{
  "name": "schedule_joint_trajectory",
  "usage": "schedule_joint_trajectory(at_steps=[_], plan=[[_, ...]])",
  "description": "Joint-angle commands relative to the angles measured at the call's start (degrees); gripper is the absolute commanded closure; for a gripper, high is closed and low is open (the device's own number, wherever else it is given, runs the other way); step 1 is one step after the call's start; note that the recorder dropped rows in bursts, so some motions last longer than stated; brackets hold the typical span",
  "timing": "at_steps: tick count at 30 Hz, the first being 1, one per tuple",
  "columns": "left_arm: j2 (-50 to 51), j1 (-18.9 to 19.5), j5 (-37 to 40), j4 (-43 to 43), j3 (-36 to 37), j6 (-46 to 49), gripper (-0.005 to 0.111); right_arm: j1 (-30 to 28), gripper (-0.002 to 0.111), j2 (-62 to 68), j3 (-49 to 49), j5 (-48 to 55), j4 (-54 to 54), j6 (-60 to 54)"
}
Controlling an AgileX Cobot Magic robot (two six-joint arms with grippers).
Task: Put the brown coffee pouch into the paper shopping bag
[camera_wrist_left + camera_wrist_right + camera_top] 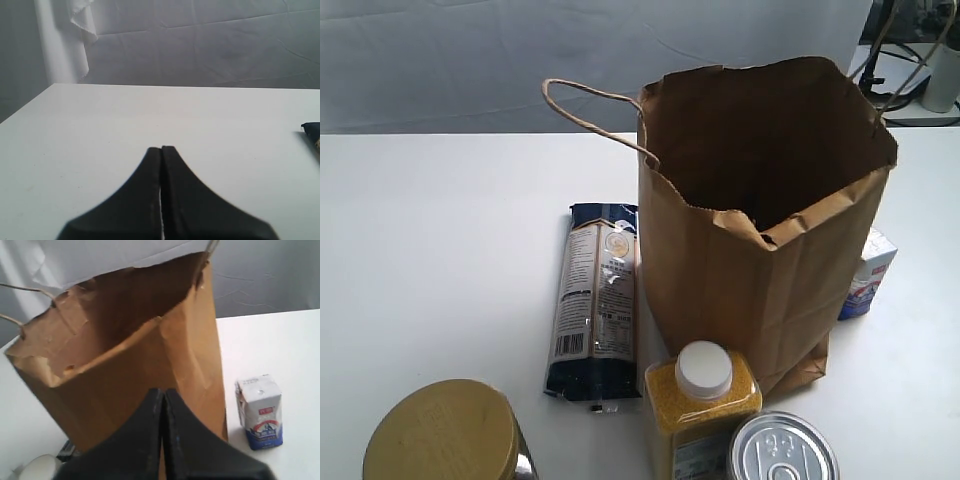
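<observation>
The tall brown paper shopping bag [750, 270] stands open at the middle right of the table, one cord handle [585, 105] arching to its left. The right wrist view shows the same bag [125, 360] close up, mouth open. The brown coffee pouch shows in no view. My left gripper [161, 148] is shut with nothing in it, well above the bare white table. My right gripper [161, 390] is shut and holds nothing, just in front of the bag's wall. Neither gripper appears in the exterior view.
A long dark-blue clear-windowed packet [597, 300] lies left of the bag; its corner [312, 129] shows in the left wrist view. A yellow bottle with white cap [702, 400], a tin can [783, 450] and a gold-lidded jar [440, 435] stand in front. A small white-blue carton [868, 272] [260, 410] stands right of the bag.
</observation>
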Motion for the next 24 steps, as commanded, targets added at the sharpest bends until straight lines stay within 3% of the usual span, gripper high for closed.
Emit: schedule_joint_trajectory(at_steps=[1,7,11,19,24], plan=[[-0.2,0.21,-0.11,0.23,0.2,-0.16,0.107,-6.21,0.108,-5.16,7.7,-9.73,4.62,-1.31],[-0.2,0.21,-0.11,0.23,0.2,-0.16,0.107,-13.59,0.108,-19.2,17.18,-11.27,8.29,-4.34],[-0.2,0.21,0.01,0.23,0.2,-0.16,0.107,-17.94,0.108,-20.65,18.26,-10.56,9.65,-7.79],[-0.2,0.21,-0.21,0.23,0.2,-0.16,0.107,-20.43,0.108,-20.65,18.26,-10.34,10.57,-23.0],[-0.2,0.21,-0.21,0.23,0.2,-0.16,0.107,-20.43,0.108,-20.65,18.26,-10.34,10.56,-25.63]])
